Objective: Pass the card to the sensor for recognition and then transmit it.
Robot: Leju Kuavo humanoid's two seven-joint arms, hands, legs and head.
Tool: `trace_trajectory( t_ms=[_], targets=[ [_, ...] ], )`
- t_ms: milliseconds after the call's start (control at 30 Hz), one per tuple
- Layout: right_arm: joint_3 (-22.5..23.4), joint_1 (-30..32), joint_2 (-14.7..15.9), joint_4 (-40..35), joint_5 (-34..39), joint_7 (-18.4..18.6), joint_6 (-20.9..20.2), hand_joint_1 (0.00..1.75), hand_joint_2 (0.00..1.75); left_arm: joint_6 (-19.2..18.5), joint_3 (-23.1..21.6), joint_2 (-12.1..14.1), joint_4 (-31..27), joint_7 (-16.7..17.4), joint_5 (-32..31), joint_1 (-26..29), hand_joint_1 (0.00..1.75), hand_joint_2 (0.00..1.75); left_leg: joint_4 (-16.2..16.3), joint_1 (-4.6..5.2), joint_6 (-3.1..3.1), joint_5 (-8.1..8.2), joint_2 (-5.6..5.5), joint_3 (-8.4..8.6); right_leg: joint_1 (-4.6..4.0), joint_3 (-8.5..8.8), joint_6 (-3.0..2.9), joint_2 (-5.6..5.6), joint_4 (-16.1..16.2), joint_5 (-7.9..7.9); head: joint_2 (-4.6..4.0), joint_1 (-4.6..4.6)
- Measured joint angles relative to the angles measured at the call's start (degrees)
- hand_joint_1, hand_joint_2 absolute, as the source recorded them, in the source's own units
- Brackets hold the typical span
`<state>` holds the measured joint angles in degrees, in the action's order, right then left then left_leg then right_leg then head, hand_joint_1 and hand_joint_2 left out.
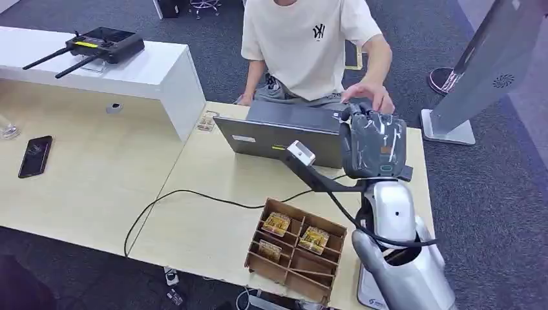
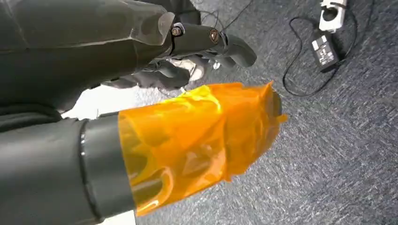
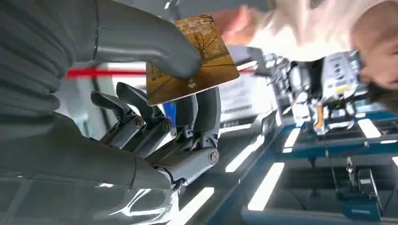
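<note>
Golden card (image 3: 190, 61), tilted, pinched by right hand (image 3: 155, 117)

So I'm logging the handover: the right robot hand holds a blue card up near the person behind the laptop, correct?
Not quite: the card is golden yellow, not blue, as the right wrist view shows. The right robot hand does hold it up near the person behind the laptop.

My right hand (image 3: 155, 136) pinches a gold card (image 3: 190, 63) whose print is cut off; I can only make out something like "tel" along its edge. The person's white T-shirt (image 1: 304, 45) bears a dark interlocked "NY" logo (image 1: 318, 31) on the chest. I can read nothing else.
</note>
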<state>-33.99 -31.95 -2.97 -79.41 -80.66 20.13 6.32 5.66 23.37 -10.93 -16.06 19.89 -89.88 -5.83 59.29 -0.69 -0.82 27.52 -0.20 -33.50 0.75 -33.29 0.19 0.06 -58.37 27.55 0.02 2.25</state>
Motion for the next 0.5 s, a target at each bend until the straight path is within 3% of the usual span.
trace_trajectory(
  t_ms=[167, 400, 433, 467, 500],
  targets=[
    [1.0, -3.2, 0.0, 5.5, -6.2, 0.0, 0.2, 1.75, 1.75, -0.9, -2.1, 0.0, -0.3, 0.4, 0.0, -0.5, 0.0, 0.0, 0.0, 0.0, 0.0, 0.0, -0.01, -0.01, 0.0, 0.0, 0.0, -0.01, 0.0, 0.0, 0.0, -0.02],
    [1.6, -5.3, 0.0, 9.8, -6.7, 0.3, 1.0, 1.75, 1.75, -1.3, -3.5, 0.1, -0.4, 0.5, 0.1, -0.6, 0.0, 0.0, 0.0, 0.0, 0.0, 0.0, 0.0, 0.0, 0.0, -0.02, 0.0, 0.0, 0.0, 0.0, 0.0, 0.0],
    [1.6, -5.4, 0.0, 10.2, -6.7, 0.4, 1.0, 1.47, 1.75, -1.3, -3.6, 0.1, -0.5, 0.5, 0.1, -0.6, 0.0, 0.0, 0.0, 0.0, 0.0, 0.0, -0.01, 0.0, 0.0, -0.02, 0.0, 0.0, 0.0, 0.0, 0.0, -0.02],
    [1.8, -5.4, 0.1, 10.6, -6.7, 0.5, 1.0, 0.54, 1.75, -1.4, -3.7, 0.1, -0.5, 0.5, 0.2, -0.6, 0.0, 0.0, 0.0, 0.0, 0.0, 0.0, -0.01, 0.0, 0.0, -0.02, 0.0, 0.0, 0.0, 0.0, 0.0, 0.0],
    [1.8, -5.4, 0.1, 11.0, -6.7, 0.6, 1.0, 0.0, 1.75, -1.4, -3.8, 0.1, -0.6, 0.5, 0.2, -0.6, 0.0, 0.0, 0.0, 0.0, 0.0, 0.0, -0.01, 0.0, 0.0, -0.02, 0.0, 0.0, 0.0, 0.0, 0.0, -0.02]
  ],
)
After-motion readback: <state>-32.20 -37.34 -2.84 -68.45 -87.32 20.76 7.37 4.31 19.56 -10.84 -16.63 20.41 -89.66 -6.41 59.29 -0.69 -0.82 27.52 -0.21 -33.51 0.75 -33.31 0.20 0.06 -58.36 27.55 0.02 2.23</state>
